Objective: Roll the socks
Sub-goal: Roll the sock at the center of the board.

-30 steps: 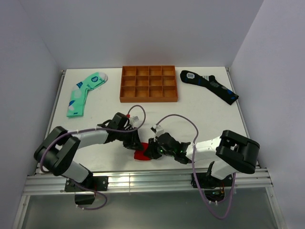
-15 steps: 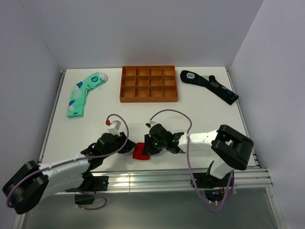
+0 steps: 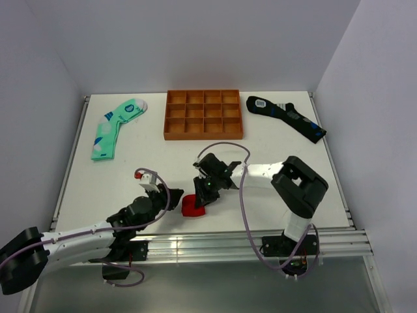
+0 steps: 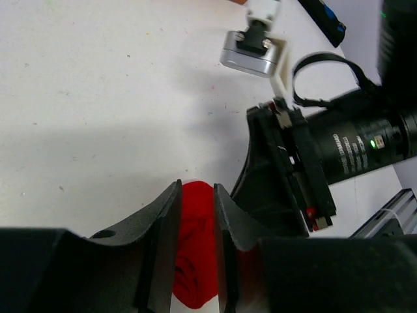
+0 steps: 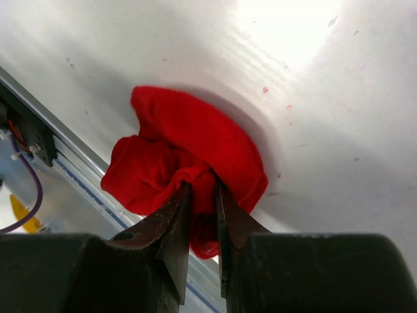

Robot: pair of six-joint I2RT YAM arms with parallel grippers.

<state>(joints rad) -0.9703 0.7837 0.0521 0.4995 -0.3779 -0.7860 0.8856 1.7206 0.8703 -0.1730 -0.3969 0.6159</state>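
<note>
Rearward, tray (image 3: 202, 135) near black sock (image 3: 287, 117)

The top camera looks down on the whole desk (image 3: 273, 156) from above its near edge. Both wrist cameras sit low and very close, facing the red sock (image 3: 190, 207) by that edge from either side. All three views share it.

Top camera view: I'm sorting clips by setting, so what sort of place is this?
Probably a robotics lab test cell: a white table enclosed by plain panel walls, with the left arm and right arm bolted to a metal rail along its near edge.
</note>
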